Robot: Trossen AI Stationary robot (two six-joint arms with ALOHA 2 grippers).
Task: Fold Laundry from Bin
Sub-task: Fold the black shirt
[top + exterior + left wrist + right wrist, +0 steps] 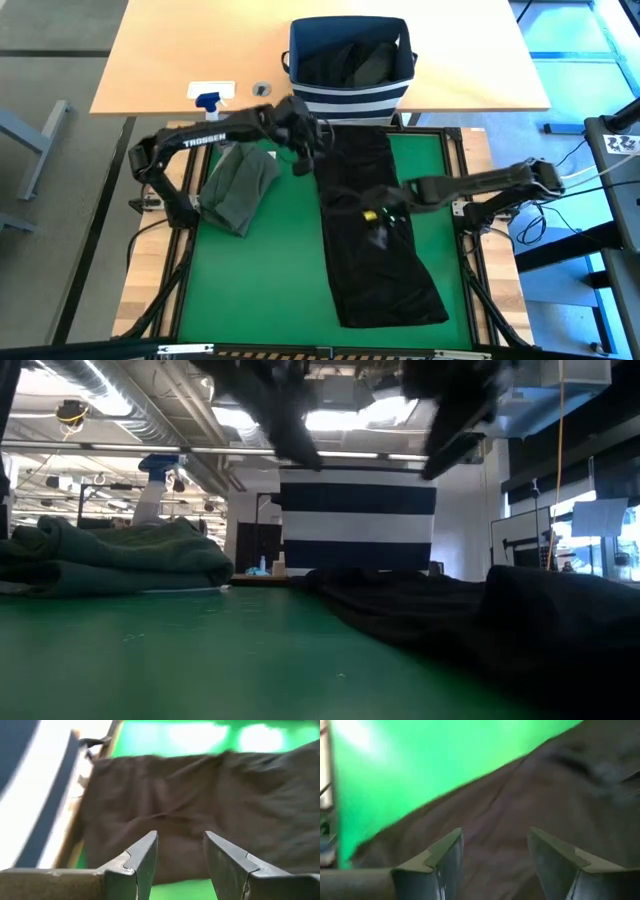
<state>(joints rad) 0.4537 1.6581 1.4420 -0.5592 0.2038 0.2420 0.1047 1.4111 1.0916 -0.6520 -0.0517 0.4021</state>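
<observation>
**Black garment lies lengthwise under both open grippers**

You see the black garment (375, 230) spread flat on the green mat (270, 280). Its long axis runs from the edge near the bin (350, 60) toward the near edge of the table, and it fills the right half of the mat. This direction is what the next fold depends on, I think: a fold across the short side needs one gripper at each end or each long edge.

The left gripper (300, 160) hangs above the far left corner of the garment, close to the bin. The right gripper (375, 205) hangs over the middle of the cloth, so it is the nearer one to the centre, while the left is nearer to the top edge. In both wrist views the fingers stand apart with nothing between them; only dark cloth lies beneath.

The dark olive garment (238, 185) rests already folded on the left part of the mat, well apart from the black one. More dark cloth stays inside the bin, on the wooden table (180, 50) behind the mat.

The mat looks smooth and free around the black garment on its left side. A spray bottle (208, 100) stands at the far left corner of the mat, out of the way.
</observation>
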